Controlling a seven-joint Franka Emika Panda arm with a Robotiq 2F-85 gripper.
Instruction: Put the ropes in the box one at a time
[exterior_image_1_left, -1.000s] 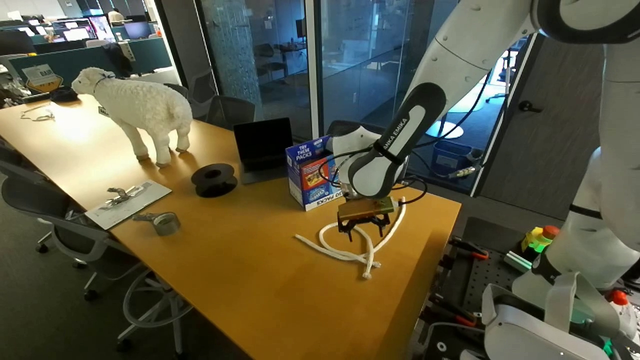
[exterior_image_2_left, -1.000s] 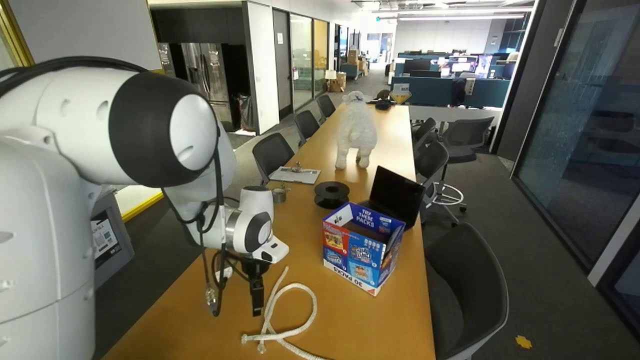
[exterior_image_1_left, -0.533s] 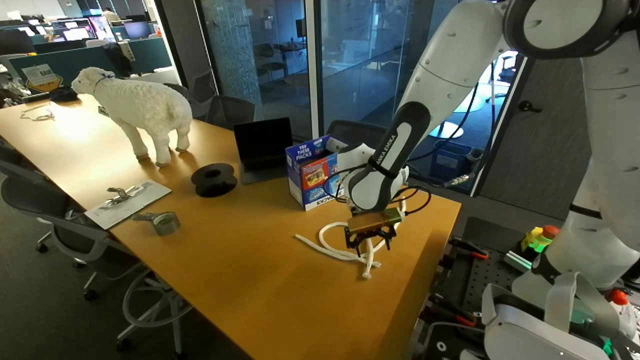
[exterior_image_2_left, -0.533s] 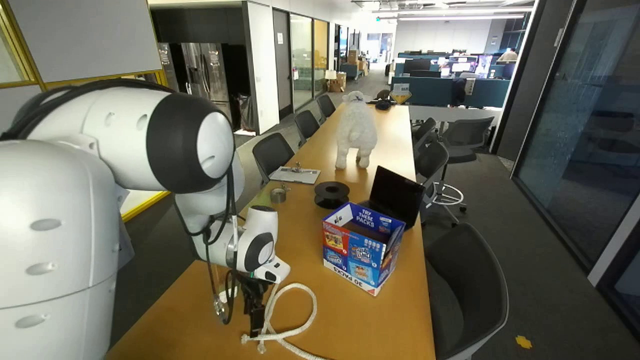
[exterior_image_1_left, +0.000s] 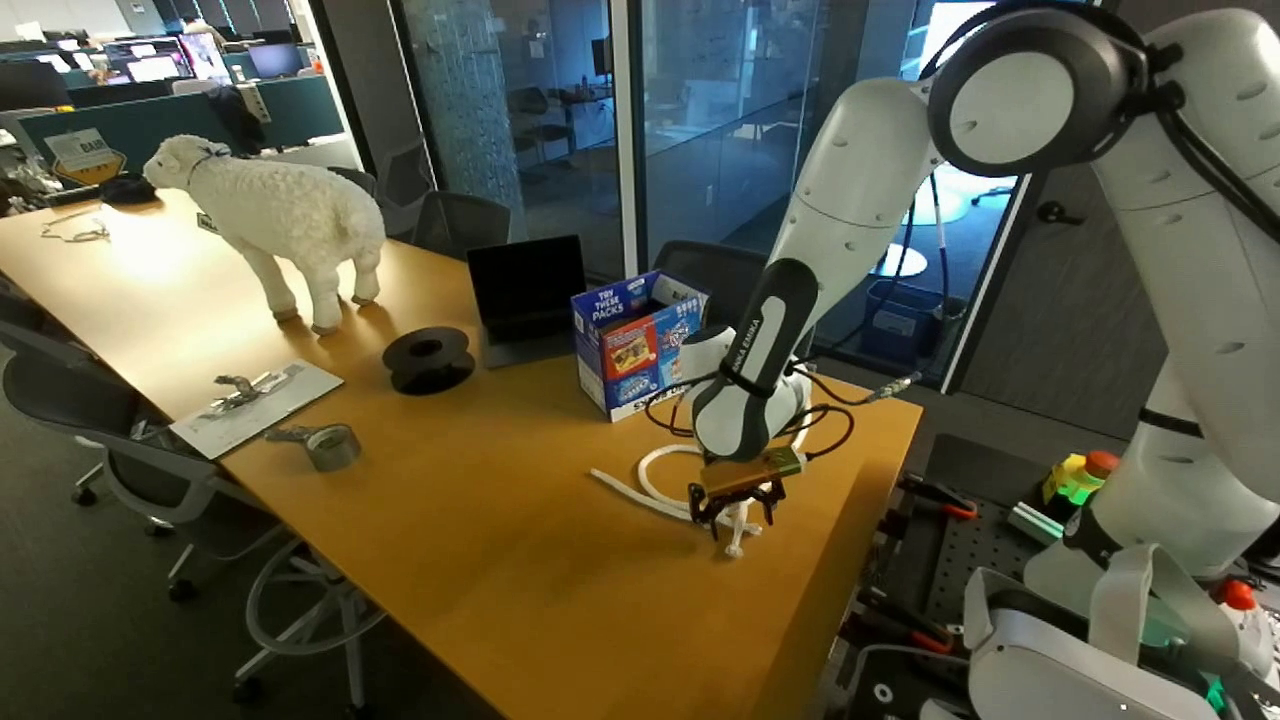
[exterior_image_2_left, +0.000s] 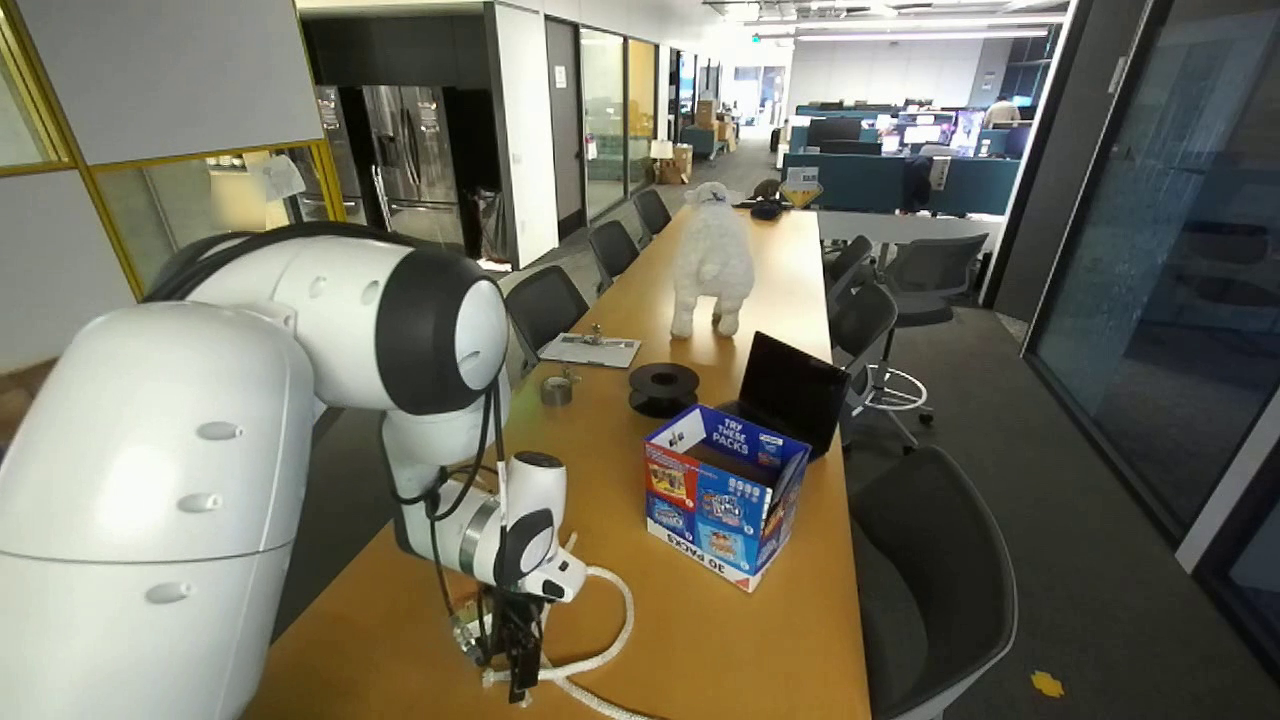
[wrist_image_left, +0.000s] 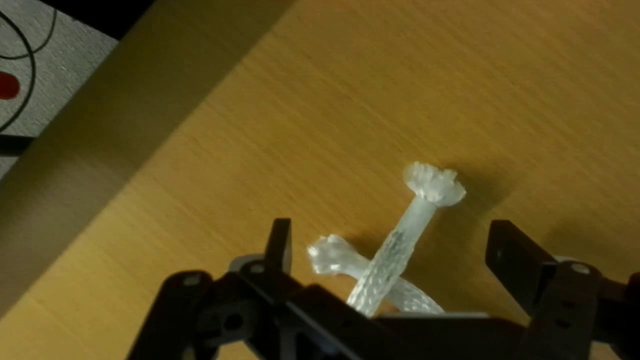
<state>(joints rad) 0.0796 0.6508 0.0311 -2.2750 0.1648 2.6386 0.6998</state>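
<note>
Spread wide and empty, the pincer (wrist_image_left: 392, 245) has just come down over the ropes (wrist_image_left: 385, 270) on the bench (exterior_image_1_left: 510, 510), so I'd say a grasp is near; in an exterior view the box (exterior_image_1_left: 635, 360) stands at the pincer's eleven o'clock.

Your arm (exterior_image_1_left: 852, 172) was white and smoothly rounded, with thick black bands (exterior_image_2_left: 428, 335), oval hollows (exterior_image_2_left: 200, 502) and EMIKA lettering (exterior_image_1_left: 748, 345). Black cables (exterior_image_2_left: 205, 257) ran along it, and your black gripper (wrist_image_left: 392, 244), with its blocky fingers (wrist_image_left: 278, 246), was fixed beneath a gold-coloured block (exterior_image_1_left: 752, 470).
</note>
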